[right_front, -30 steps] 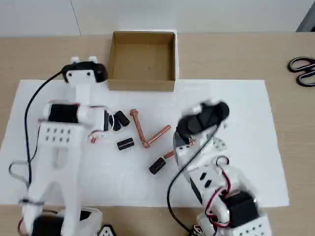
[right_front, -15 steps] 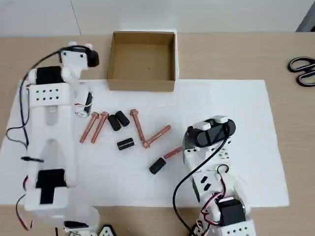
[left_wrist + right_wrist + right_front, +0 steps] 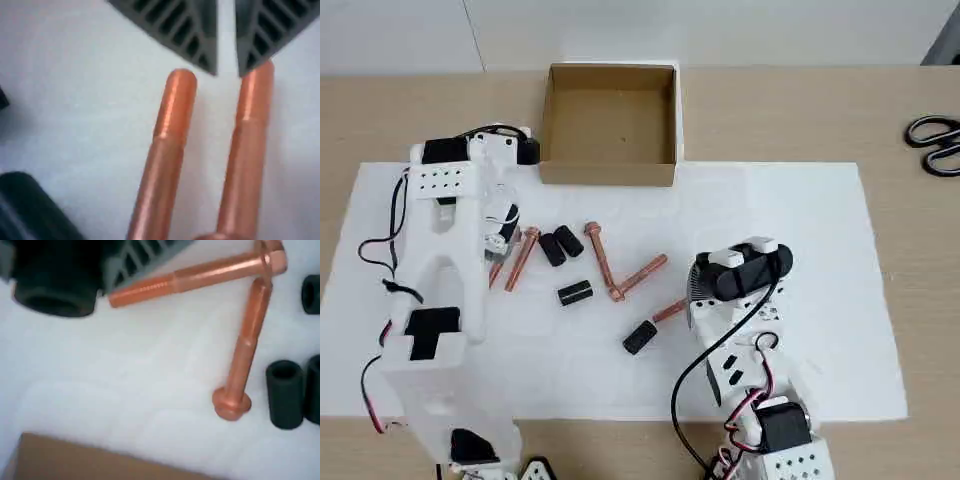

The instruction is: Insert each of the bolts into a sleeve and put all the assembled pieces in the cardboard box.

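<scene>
Two copper bolts [image 3: 525, 258] lie side by side on the white paper [image 3: 820, 230]. My left gripper [image 3: 226, 67] hovers shut just over their threaded ends [image 3: 175, 100], holding nothing, and stands at the paper's left [image 3: 503, 235]. Two more bolts [image 3: 640, 275] form a V at the middle [image 3: 245, 350]. Three loose black sleeves [image 3: 575, 293] lie around them [image 3: 285, 392]. A sleeve with a bolt in it [image 3: 640, 335] rests lower down. My right gripper [image 3: 695, 290] sits low, right of that piece. The open cardboard box [image 3: 610, 120] stands at the back.
Scissors [image 3: 935, 140] lie on the wooden table at the far right. A dark rounded shape [image 3: 55, 285] sits close to the right wrist camera; I cannot tell what it is. The far right of the paper is bare.
The left arm swung off the pile, exposing the two left bolts, then came down over them. The right arm drew back toward the front and settled.
</scene>
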